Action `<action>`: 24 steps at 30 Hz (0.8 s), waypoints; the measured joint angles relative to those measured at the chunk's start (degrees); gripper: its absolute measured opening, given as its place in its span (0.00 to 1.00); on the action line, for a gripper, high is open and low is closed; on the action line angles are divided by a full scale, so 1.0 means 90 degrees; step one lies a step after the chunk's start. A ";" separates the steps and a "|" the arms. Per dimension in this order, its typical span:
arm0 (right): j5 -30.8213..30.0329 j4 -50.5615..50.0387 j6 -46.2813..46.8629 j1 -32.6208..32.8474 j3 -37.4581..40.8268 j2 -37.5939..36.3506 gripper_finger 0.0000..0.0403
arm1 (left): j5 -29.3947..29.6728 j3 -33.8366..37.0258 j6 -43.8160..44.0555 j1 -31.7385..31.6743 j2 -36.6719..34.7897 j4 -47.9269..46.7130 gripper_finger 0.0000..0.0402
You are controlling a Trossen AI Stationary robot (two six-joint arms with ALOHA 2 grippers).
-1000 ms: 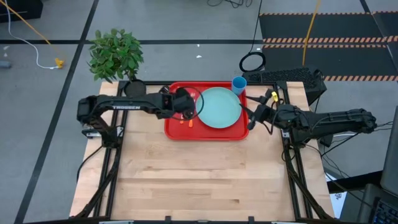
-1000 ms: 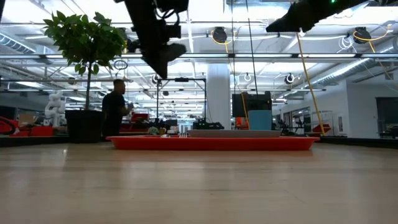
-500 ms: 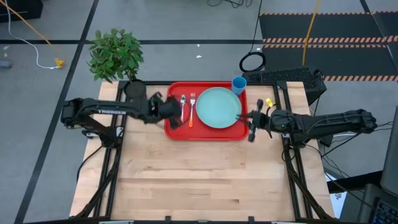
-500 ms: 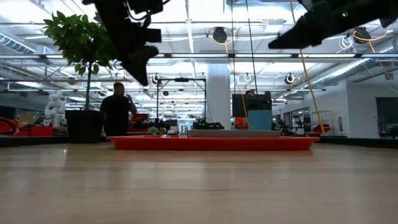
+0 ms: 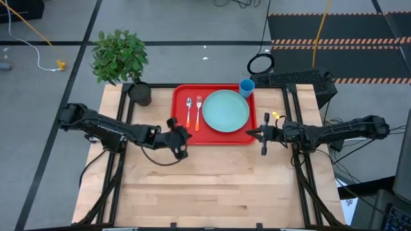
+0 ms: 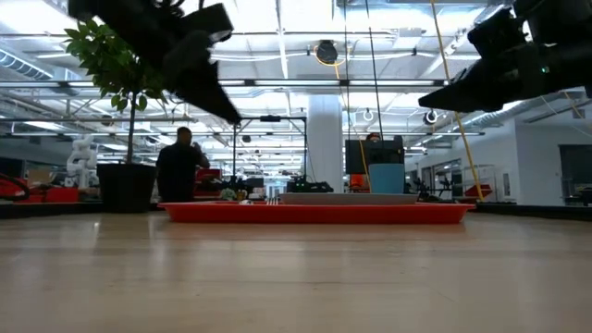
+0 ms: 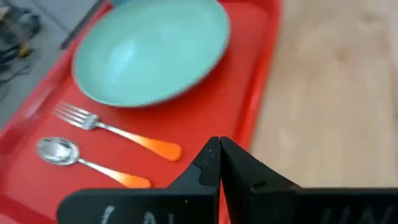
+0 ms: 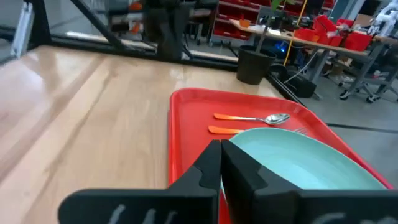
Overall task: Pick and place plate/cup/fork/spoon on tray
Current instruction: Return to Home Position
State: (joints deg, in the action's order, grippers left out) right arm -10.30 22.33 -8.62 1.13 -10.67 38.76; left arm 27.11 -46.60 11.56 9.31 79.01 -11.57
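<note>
Wooden desk (image 5: pixel 212 186) planks carry a red tray (image 5: pixel 180 131) near the far edge, and on it lie a spoon (image 5: pixel 189 110), a fork (image 5: pixel 198 110) just beside it and a round teal plate (image 5: pixel 225 110), in a row from left to right, with a blue cup (image 5: pixel 246 86) at the tray's far right corner. Off the tray's near left corner hovers the left end effector (image 5: pixel 183 138), fingers pressed together and holding nothing. The right end effector (image 5: pixel 252 133) hangs by the near right corner, likewise closed up and empty.
</note>
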 joint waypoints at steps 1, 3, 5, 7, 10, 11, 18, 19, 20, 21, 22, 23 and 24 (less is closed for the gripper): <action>0.0010 0.0021 0.0032 0.0000 0.0044 -0.0038 0.01 | -0.0092 0.0145 -0.0112 0.0032 -0.0090 0.0138 0.01; 0.0019 0.0099 0.0069 0.0001 0.0147 -0.0195 0.01 | -0.0349 0.0372 -0.0347 0.0072 -0.0181 0.0644 0.02; 0.0184 0.0066 0.0091 0.0008 0.0269 -0.0314 0.01 | -0.0596 0.0648 -0.0572 0.0072 -0.0344 0.1223 0.03; 0.0364 0.0083 0.0212 0.0010 0.0378 -0.0476 0.01 | -0.0867 0.0979 -0.0772 0.0069 -0.0557 0.1657 0.03; 0.0483 0.0048 0.0218 0.0010 0.0473 -0.0660 0.01 | -0.1201 0.1526 -0.1008 0.0065 -0.0947 0.2392 0.01; 0.0485 0.0077 0.0214 0.0010 0.0485 -0.0779 0.01 | -0.1300 0.1666 -0.1106 0.0067 -0.1067 0.2660 0.01; 0.0484 -0.0333 0.0090 0.0010 0.0524 -0.1275 0.01 | -0.1781 0.2733 -0.1504 0.0055 -0.2117 0.3774 0.03; 0.0490 -0.0353 0.0090 0.0010 0.0548 -0.1366 0.01 | -0.1812 0.2860 -0.1512 0.0056 -0.2257 0.3859 0.03; 0.0488 -0.0379 0.0085 0.0010 0.0596 -0.1439 0.01 | -0.1846 0.2979 -0.1499 0.0057 -0.2381 0.3962 0.02; 0.0490 -0.0383 0.0080 0.0010 0.0638 -0.1481 0.01 | -0.1851 0.3095 -0.1485 0.0056 -0.2522 0.3993 0.01; 0.0494 -0.0367 0.0093 0.0010 0.0677 -0.1542 0.01 | -0.1850 0.3196 -0.1446 0.0055 -0.2658 0.3983 0.01; 0.0488 -0.0364 0.0103 0.0010 0.0732 -0.1633 0.01 | -0.1850 0.3274 -0.1413 0.0055 -0.2767 0.3980 0.01; 0.0490 -0.0369 0.0099 0.0010 0.0796 -0.1713 0.01 | -0.1848 0.3336 -0.1376 0.0055 -0.2862 0.3985 0.02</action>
State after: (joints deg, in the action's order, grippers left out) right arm -5.89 19.00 -7.73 1.21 -3.51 23.35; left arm 10.48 -16.57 -0.83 9.80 53.25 24.30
